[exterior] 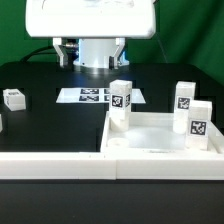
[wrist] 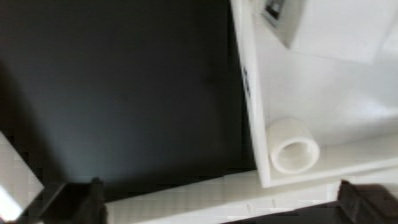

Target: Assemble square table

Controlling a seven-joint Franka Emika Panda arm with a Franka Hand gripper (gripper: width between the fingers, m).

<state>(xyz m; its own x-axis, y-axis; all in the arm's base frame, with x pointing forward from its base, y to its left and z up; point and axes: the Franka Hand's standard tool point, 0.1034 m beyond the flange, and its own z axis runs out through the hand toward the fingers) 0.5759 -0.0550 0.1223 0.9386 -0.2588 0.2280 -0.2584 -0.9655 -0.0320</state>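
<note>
Tabletop (exterior: 160,135) sits at the exterior view's lower right, three legs (exterior: 121,98) standing on it. In the wrist view a corner socket (wrist: 294,153) lies just ahead of the gripper (wrist: 214,200), fingers (wrist: 75,200) apart, holding nothing.

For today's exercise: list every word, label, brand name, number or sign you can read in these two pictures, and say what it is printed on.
No readable text: no words, brands or numbers.
Legs: black-and-white tag patterns only, no letters.
Marker board: the same kind of tags, too small to decode.
Small white part: dark mark, too blurred to read.
Wrist view: nothing printed on the square top.
</note>
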